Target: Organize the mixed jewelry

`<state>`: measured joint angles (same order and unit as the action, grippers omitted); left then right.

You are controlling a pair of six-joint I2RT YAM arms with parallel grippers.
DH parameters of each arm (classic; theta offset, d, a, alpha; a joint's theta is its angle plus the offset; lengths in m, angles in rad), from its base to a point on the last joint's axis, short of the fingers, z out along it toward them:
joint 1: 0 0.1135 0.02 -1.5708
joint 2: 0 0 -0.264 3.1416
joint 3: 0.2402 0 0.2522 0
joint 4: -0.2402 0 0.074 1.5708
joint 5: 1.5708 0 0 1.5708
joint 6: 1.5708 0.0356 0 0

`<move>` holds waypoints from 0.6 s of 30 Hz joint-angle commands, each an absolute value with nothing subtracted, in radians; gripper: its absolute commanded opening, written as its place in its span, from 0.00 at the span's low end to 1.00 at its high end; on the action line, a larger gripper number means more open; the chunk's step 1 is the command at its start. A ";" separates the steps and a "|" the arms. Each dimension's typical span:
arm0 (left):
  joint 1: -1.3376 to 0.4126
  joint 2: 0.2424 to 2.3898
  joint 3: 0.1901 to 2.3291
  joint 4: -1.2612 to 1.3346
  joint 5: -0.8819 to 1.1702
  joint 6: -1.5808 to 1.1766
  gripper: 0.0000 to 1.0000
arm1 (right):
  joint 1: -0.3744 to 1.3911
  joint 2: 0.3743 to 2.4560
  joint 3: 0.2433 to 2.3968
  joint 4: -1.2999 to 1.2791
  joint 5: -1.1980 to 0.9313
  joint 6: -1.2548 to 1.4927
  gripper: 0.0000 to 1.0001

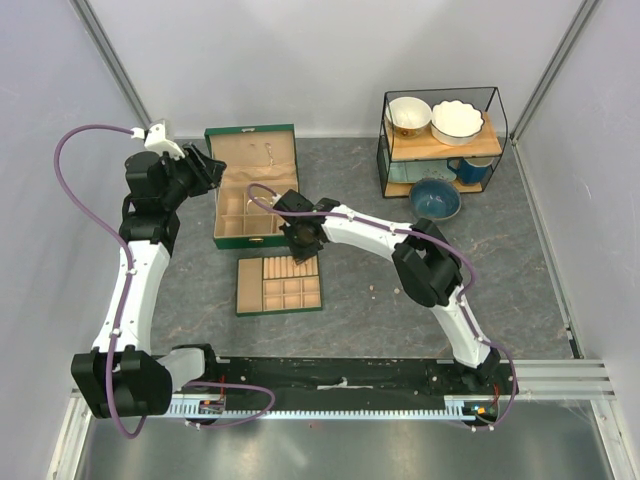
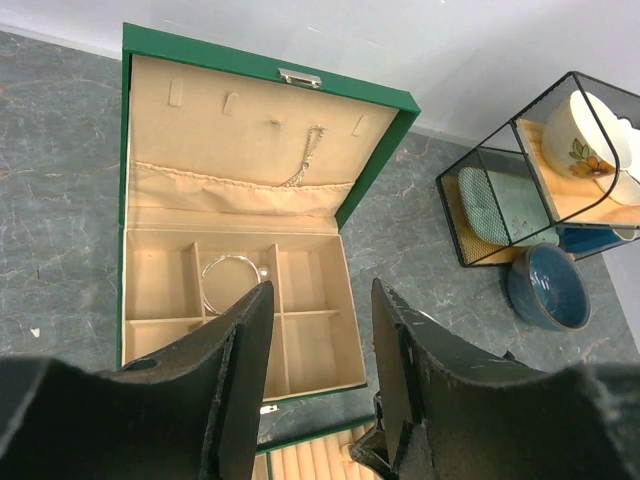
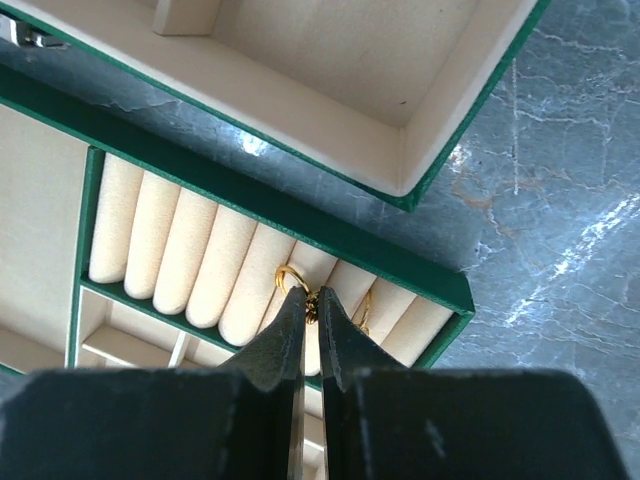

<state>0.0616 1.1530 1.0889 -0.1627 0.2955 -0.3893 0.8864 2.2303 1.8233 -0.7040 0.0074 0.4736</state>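
Observation:
The right gripper [image 3: 311,302] is shut on a small gold ring [image 3: 288,274] and holds it at a slot between the cream ring rolls of the loose green tray [image 3: 250,205]. A second gold ring [image 3: 366,307] stands in a slot just to the right. In the top view this gripper [image 1: 301,247] is over the tray's far edge [image 1: 279,305]. The left gripper [image 2: 322,310] is open and empty, held above the open green box [image 2: 330,160]. A silvery wire bangle [image 2: 232,273] lies in a middle compartment of the box. A thin chain [image 2: 305,160] hangs on the lid's lining.
A black wire shelf [image 1: 440,140] at the back right holds two pale bowls and a blue mug. A blue bowl [image 1: 435,198] sits on the table in front of it. Tiny pale specks [image 1: 373,293] lie on the grey table right of the tray.

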 commanded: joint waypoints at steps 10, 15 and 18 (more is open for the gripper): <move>0.066 1.147 1.078 -0.118 0.316 -0.414 0.51 | 0.844 2.143 1.720 -0.742 0.095 0.400 0.00; 0.066 1.146 1.077 -0.118 0.316 -0.414 0.51 | 0.842 2.134 1.735 -0.741 0.077 0.407 0.00; 0.066 1.146 1.074 -0.115 0.318 -0.413 0.51 | 0.842 2.137 1.753 -0.742 0.068 0.413 0.00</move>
<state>0.0616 1.1530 1.0763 -0.1593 0.2977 -0.3912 0.8471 2.1738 1.7363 -0.7147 0.0422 0.4217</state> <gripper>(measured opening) 0.513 0.094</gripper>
